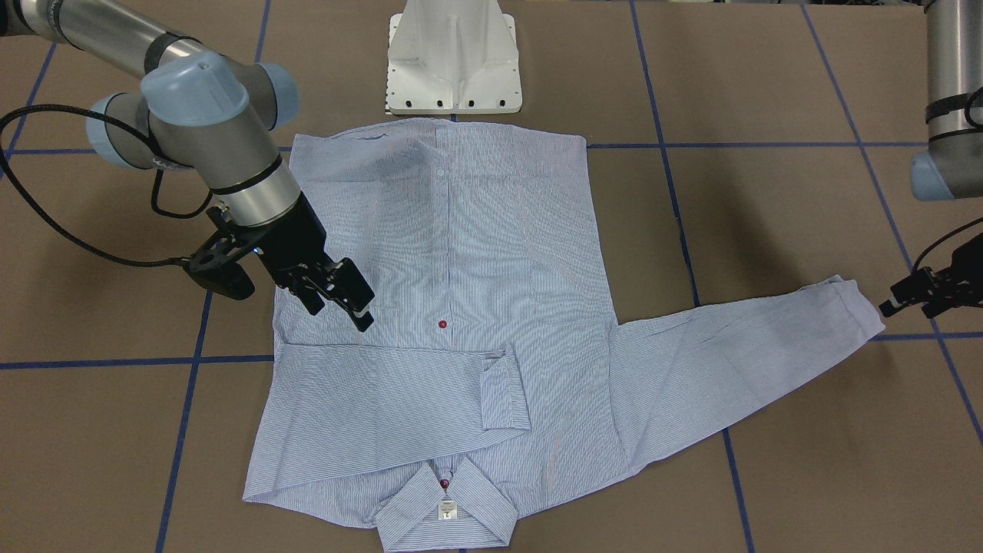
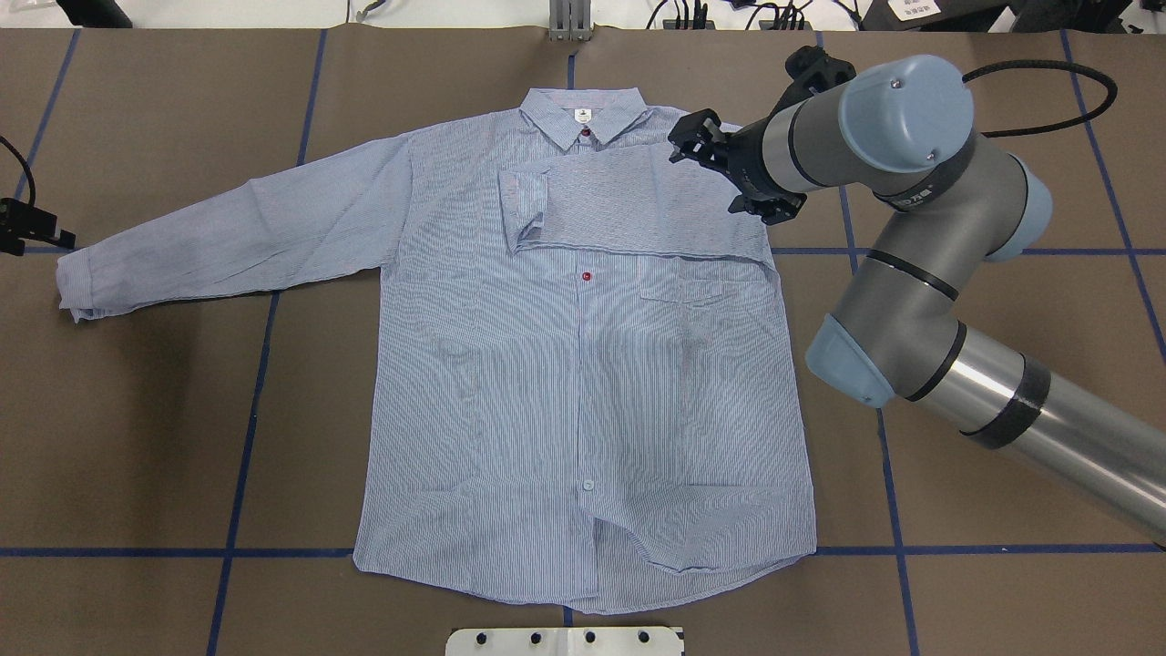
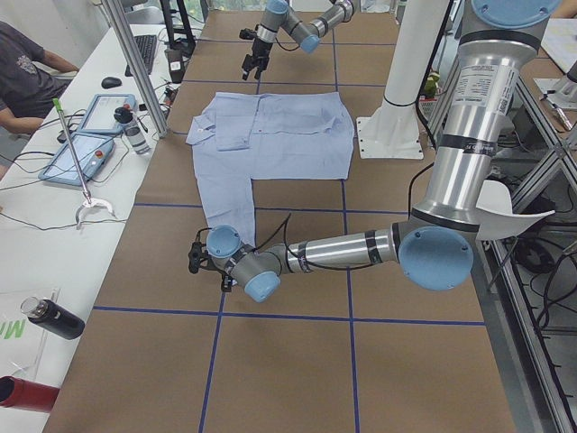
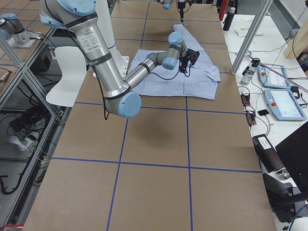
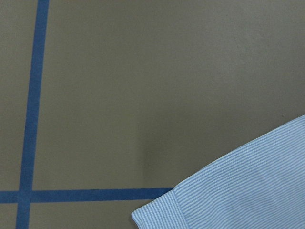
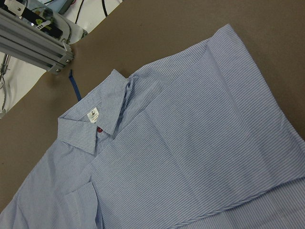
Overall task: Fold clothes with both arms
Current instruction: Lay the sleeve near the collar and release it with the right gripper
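- The black two-finger right gripper (image 1: 338, 307) has its fingers spread and holds nothing; it hangs over the folded sleeve (image 2: 638, 200), near the shoulder.
- That sleeve lies across the chest of the light blue-and-white finely striped button-up shirt (image 2: 583, 383), its cuff ending close to the button line.
- The shirt lies flat and front-up on the brown table with blue tape lines (image 2: 137, 410), collar (image 2: 583, 114) on the far side from the robot.
- The other sleeve (image 2: 237, 237) stretches straight out towards the robot's left.
- The black left gripper (image 1: 910, 303) sits just beside that sleeve's cuff (image 5: 228, 200); I cannot tell how its fingers stand.
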Robot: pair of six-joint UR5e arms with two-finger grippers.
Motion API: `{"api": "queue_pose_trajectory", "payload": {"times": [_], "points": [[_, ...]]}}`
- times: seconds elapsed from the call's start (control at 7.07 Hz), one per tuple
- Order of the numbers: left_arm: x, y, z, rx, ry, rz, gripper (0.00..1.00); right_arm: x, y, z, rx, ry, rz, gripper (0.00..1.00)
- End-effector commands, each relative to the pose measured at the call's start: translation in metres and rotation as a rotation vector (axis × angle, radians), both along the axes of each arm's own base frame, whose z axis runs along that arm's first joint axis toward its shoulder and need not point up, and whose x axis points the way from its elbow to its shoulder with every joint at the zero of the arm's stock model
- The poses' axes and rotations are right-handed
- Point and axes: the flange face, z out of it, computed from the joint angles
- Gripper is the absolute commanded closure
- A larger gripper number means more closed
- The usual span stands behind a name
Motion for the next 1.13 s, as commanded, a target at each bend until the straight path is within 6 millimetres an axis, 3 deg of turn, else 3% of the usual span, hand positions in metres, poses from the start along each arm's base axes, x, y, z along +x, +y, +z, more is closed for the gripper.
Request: {"api": "queue_pose_trajectory", "payload": {"times": [0.0, 0.57, 0.85, 0.99], "points": [[0.021, -0.003, 0.007, -0.015, -0.004, 0.034, 0.19, 0.006, 0.004, 0.000, 0.002, -0.003, 0.004, 0.01], [0.024, 0.000, 0.018, -0.037, -0.013, 0.039, 0.27, 0.016, 0.014, 0.006, 0.003, -0.004, 0.004, 0.01], [0.023, 0.001, 0.022, -0.039, -0.016, 0.039, 0.50, 0.016, 0.015, 0.006, 0.004, -0.005, 0.002, 0.01], [0.023, 0.000, 0.021, -0.039, -0.016, 0.038, 0.68, 0.016, 0.015, 0.006, 0.004, -0.005, 0.002, 0.01]]}}
